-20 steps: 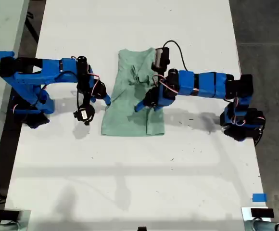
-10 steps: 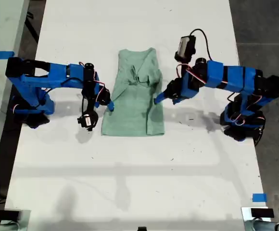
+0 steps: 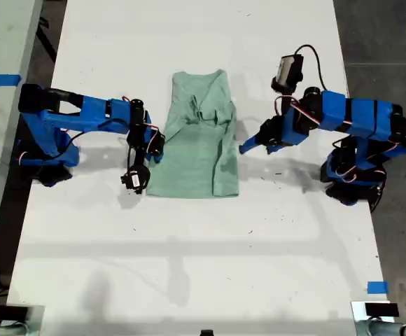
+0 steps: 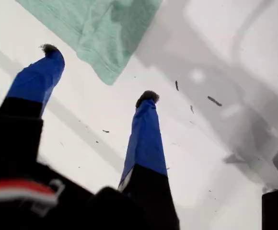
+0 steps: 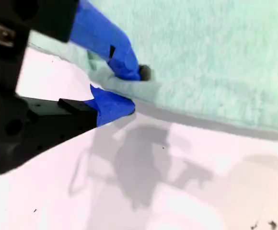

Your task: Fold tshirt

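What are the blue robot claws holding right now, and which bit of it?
My second end effector pinches the tshirt by its side edge, on the exterior view's left. My first end effector is open over the table, holding nothing.

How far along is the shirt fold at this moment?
Done: the tshirt lies as a narrow strip on the table, its sides apparently folded in. In hand: my second gripper pinches the shirt's edge; my first gripper is open over bare table, off the cloth. Left: apparently the end-to-end fold.
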Controlling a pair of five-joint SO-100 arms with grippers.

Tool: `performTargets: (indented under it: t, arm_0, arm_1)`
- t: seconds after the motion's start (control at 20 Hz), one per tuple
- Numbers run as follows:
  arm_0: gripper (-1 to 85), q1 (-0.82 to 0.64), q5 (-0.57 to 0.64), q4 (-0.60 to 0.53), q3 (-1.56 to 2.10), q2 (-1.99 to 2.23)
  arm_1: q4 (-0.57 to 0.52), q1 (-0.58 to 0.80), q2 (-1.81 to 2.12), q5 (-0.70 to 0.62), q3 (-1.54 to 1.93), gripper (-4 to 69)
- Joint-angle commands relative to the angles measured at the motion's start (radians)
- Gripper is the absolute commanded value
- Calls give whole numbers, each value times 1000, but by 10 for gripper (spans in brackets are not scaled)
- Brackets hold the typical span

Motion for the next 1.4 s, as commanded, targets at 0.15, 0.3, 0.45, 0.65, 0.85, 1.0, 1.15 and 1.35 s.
performTargets:
  t: [0.15,0.3,0.45,0.65,0.85,1.0,1.15,1.35]
  arm_0:
    - [1,11,-5,-49,-6,-8]
    - [1,14,-15,-120,11,-55]
    - [1,17,-21,-91,-21,-55]
    - [1,18,-25,146,-192,63]
    - [1,26,-14,281,-485,-28]
    - [1,20,31,305,-724,-236]
    - [1,18,57,278,-951,-457]
    - [1,-2,71,149,-976,-597]
  arm_1:
    - [-49,2,103,14,52,290]
    - [-58,-5,127,25,81,287]
    - [-58,-14,144,34,91,285]
    - [-78,-15,166,43,126,284]
    - [-101,-15,192,49,167,282]
    - [-107,-15,215,49,187,280]
    - [-107,-15,239,51,209,278]
    - [-107,-17,256,55,229,278]
